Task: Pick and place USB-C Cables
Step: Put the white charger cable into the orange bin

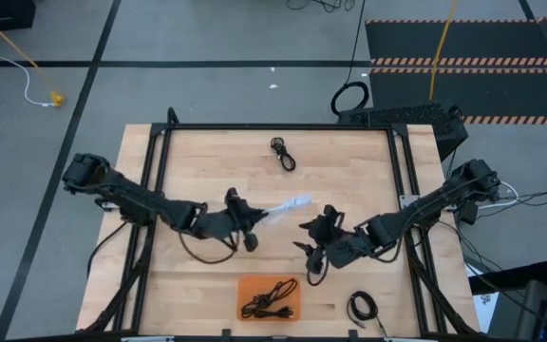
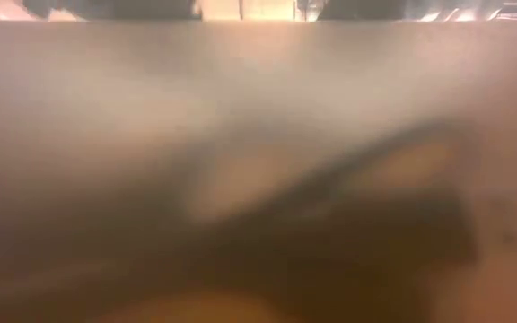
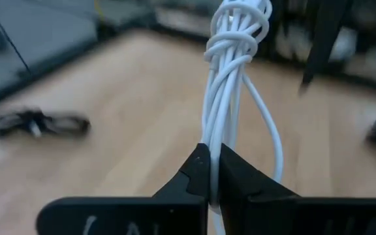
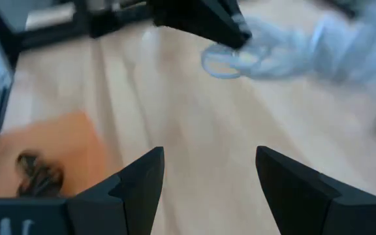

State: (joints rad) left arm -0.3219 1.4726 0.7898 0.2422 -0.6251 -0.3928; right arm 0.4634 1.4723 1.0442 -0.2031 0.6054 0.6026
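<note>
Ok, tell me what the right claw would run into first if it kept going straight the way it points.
Probably the white cable, held up by the left claw. The right claw stands open over bare table aimed at it, though depth is hard to judge.

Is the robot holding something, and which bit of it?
The left gripper pinches the white USB-C cable at one end of its bundled coil. The right gripper is open and empty.

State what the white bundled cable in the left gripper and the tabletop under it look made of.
White bundled cable: smooth, slightly glossy plastic-like jacket; its strands bend softly and catch light. Pale tabletop: wood, seemingly butcher-block, matte, with lengthwise plank seams and grain.
</note>
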